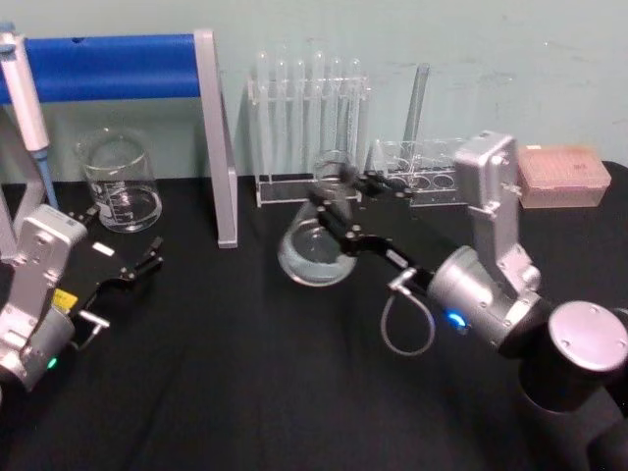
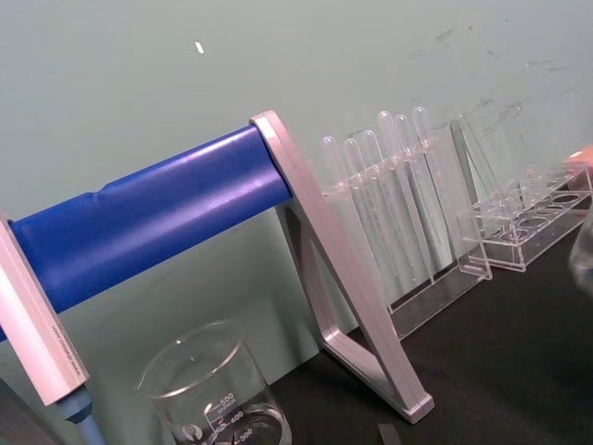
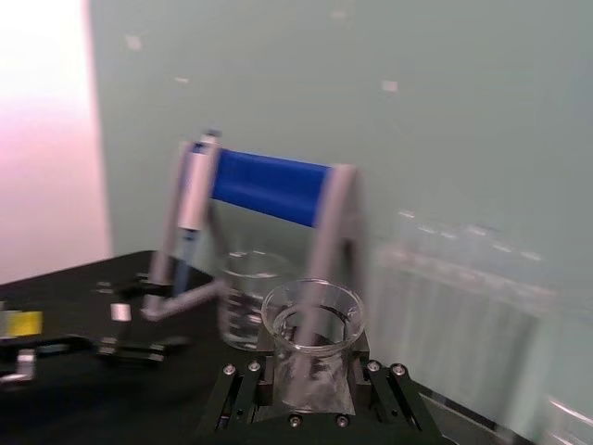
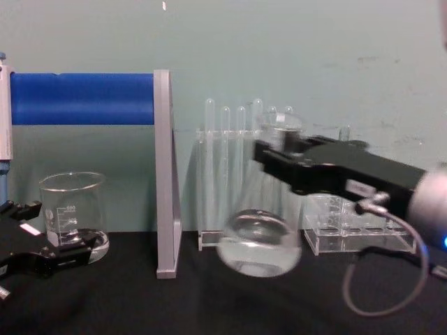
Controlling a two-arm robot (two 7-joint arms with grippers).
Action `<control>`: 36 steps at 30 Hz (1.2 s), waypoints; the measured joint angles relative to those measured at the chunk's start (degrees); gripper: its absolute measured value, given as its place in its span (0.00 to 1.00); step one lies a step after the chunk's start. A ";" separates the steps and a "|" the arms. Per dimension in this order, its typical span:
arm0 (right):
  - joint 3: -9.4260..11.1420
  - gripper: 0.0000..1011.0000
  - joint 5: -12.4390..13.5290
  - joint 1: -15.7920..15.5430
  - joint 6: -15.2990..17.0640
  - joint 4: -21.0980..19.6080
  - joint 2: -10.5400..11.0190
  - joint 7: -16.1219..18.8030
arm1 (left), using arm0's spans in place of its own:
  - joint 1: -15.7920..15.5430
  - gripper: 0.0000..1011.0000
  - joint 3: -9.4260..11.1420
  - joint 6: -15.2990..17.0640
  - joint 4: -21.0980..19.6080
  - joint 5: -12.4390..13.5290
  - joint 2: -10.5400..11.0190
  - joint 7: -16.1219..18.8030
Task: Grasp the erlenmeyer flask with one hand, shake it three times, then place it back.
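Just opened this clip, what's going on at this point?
The right gripper is clamped on the neck of the erlenmeyer flask and holds it tilted, apparently lifted off the black table, in front of the test tube rack. The flask has not yet been set back down. The left gripper sits open and idle at the table's left side, near the beaker.

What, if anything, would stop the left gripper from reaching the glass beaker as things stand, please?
Probably nothing, so yes. The left gripper rests low over the table with its jaws open towards the beaker, which stands just ahead with no other object between them.
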 joint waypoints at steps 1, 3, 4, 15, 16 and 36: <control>0.00 0.45 0.00 0.00 0.00 0.00 0.00 0.00 | 0.00 0.99 0.00 0.00 0.00 0.00 0.00 0.00; -1.57 0.45 0.62 1.46 -0.28 1.25 -0.14 1.98 | 0.00 0.99 0.00 0.00 0.00 0.00 0.00 0.00; -1.93 0.45 0.79 1.83 -0.37 1.50 -0.15 2.38 | 0.00 0.99 0.00 0.00 0.00 0.00 0.00 0.00; -3.38 0.45 2.52 3.46 -1.53 2.81 0.90 2.87 | 0.00 0.99 0.00 0.00 0.00 0.00 0.00 0.00; -2.89 0.45 2.59 3.03 -1.60 2.38 1.27 1.97 | 0.00 0.99 0.00 0.00 0.00 0.00 0.00 0.00; 11.96 0.45 -0.45 -9.67 0.66 -8.36 3.42 -15.17 | 0.00 0.99 0.00 0.00 0.00 0.00 0.00 0.00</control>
